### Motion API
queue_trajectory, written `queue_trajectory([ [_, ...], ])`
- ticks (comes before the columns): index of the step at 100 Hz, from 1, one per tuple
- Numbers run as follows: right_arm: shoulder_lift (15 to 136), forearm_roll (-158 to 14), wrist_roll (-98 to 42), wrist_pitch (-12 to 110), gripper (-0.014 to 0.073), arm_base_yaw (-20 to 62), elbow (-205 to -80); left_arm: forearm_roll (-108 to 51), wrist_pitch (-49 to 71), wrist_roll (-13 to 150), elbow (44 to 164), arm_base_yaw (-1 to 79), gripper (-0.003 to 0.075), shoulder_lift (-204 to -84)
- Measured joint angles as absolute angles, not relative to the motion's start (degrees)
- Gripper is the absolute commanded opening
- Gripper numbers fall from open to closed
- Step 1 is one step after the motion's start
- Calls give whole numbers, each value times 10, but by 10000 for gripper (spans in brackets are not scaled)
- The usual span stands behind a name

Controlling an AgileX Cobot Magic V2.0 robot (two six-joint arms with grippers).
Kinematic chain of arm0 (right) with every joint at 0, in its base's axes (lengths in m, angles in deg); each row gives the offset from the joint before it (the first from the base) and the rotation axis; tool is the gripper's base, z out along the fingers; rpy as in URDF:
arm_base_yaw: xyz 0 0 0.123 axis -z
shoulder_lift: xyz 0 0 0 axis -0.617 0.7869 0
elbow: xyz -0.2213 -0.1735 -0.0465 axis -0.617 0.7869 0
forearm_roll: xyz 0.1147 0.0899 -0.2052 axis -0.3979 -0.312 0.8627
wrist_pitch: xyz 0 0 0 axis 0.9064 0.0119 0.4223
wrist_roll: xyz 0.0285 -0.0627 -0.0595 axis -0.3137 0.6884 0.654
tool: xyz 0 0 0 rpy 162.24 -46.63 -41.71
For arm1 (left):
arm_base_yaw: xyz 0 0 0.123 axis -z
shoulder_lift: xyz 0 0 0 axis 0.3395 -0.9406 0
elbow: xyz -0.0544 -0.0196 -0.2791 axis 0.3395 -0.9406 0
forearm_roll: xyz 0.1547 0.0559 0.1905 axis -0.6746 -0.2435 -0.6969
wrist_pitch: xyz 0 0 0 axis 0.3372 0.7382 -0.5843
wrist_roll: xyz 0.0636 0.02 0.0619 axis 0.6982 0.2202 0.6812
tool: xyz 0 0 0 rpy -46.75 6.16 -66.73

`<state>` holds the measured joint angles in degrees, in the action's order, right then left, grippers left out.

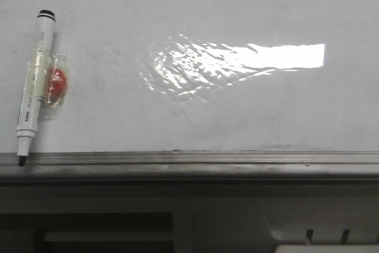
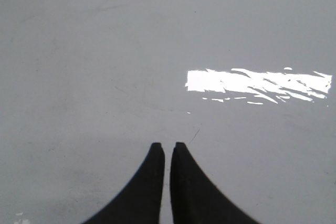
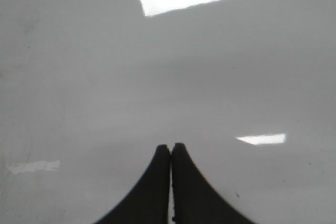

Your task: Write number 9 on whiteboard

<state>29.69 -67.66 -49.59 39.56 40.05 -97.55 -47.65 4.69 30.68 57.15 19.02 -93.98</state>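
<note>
The whiteboard (image 1: 237, 111) lies flat and fills the front view, glossy white with bright glare. No drawn number 9 shows on it in any view. A white marker (image 1: 34, 87) with a black cap end lies uncapped at the board's left, its black tip at the grey rail (image 1: 195, 159). A red piece in clear wrap (image 1: 57, 82) is taped beside it. Neither gripper shows in the front view. My left gripper (image 2: 167, 146) is shut and empty over bare board (image 2: 105, 51). My right gripper (image 3: 171, 147) is shut and empty over bare board (image 3: 105, 77).
The grey metal rail runs along the board's near edge. Below it is a dark ledge and pale robot housing (image 1: 237, 217). Glare patches lie on the board in the middle (image 1: 237, 60).
</note>
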Motion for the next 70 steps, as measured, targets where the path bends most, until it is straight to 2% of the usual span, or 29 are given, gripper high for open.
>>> queue_trajectory([
  [10, 298, -678, -496, 385, -69, 400, -977, -475, 32, 307, 571, 190, 339, -950],
  [17, 298, -678, -496, 381, -69, 400, -977, -463, 14, 307, 571, 190, 405, -955],
  [37, 298, -679, -496, 377, -69, 400, -977, -417, -26, 307, 572, 233, 409, -983],
  [70, 298, -679, -496, 372, -69, 400, -977, -448, -46, 307, 572, 426, 409, -1081],
])
